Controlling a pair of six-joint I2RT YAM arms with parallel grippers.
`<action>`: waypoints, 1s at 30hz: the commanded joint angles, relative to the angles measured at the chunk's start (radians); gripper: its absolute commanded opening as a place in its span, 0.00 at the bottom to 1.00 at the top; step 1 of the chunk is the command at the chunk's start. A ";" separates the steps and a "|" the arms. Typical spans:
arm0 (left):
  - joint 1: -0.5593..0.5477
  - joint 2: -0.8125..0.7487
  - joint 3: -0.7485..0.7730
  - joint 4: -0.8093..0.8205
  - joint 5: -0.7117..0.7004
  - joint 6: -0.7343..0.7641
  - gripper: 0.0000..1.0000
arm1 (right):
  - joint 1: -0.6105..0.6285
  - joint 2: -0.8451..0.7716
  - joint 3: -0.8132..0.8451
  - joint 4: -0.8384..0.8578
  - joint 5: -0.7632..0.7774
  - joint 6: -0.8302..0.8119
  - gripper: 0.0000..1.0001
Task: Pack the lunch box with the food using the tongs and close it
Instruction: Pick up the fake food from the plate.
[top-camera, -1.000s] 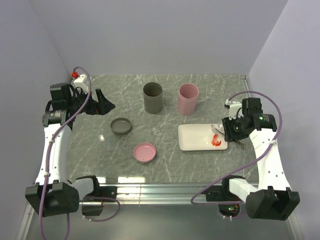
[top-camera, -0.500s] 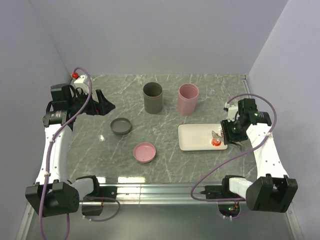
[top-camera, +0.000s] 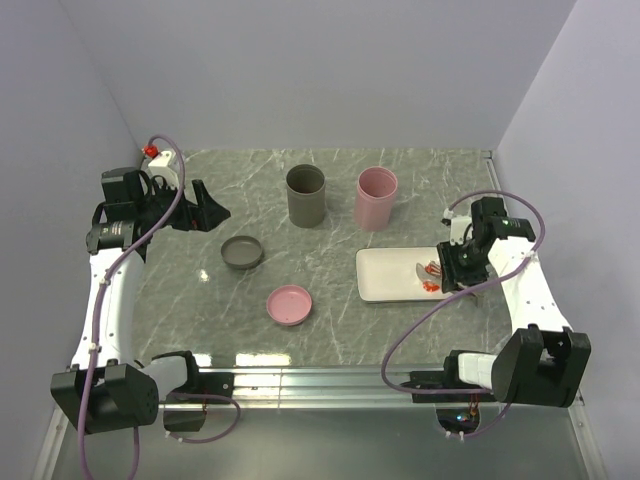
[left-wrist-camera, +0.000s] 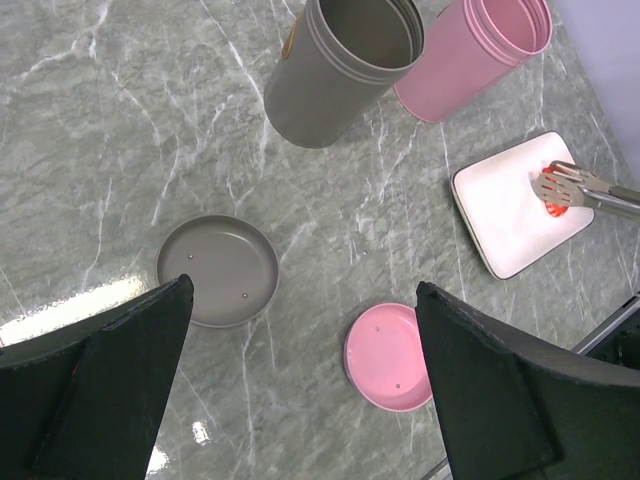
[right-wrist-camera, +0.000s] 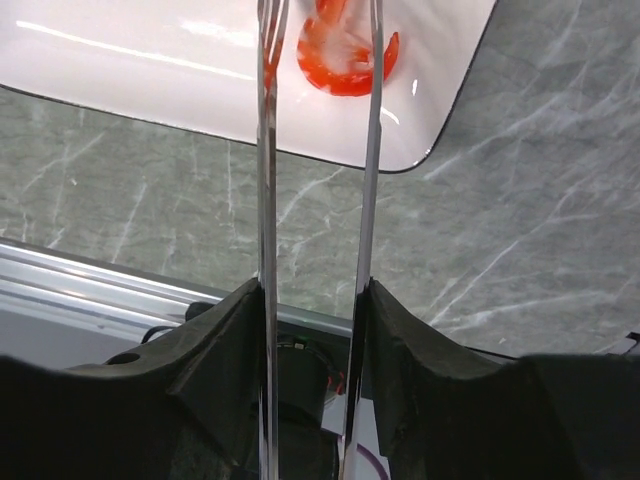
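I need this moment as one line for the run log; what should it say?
right fingers: shut on tongs | tongs: tips astride shrimp | shrimp: on white tray | left fingers: open, empty

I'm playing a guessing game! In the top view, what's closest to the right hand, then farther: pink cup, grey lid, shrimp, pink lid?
1. Shrimp, on the white plate beside the right hand.
2. Pink cup, at the back.
3. Pink lid, front middle.
4. Grey lid, far left.

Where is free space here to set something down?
Bare marble lies between the grey lid, the pink lid and the white plate, in front of the grey cup. Crowded: the plate's right end, where the tongs reach the shrimp.
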 joint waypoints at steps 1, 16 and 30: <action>0.000 -0.027 -0.001 0.032 -0.005 0.017 0.99 | -0.007 -0.004 0.050 -0.002 -0.040 -0.009 0.50; 0.000 -0.013 0.013 0.035 0.005 0.008 0.99 | -0.007 -0.024 0.093 -0.031 -0.073 -0.029 0.17; 0.000 -0.002 0.013 0.046 0.022 -0.009 0.99 | -0.002 -0.056 0.311 -0.140 -0.266 -0.065 0.00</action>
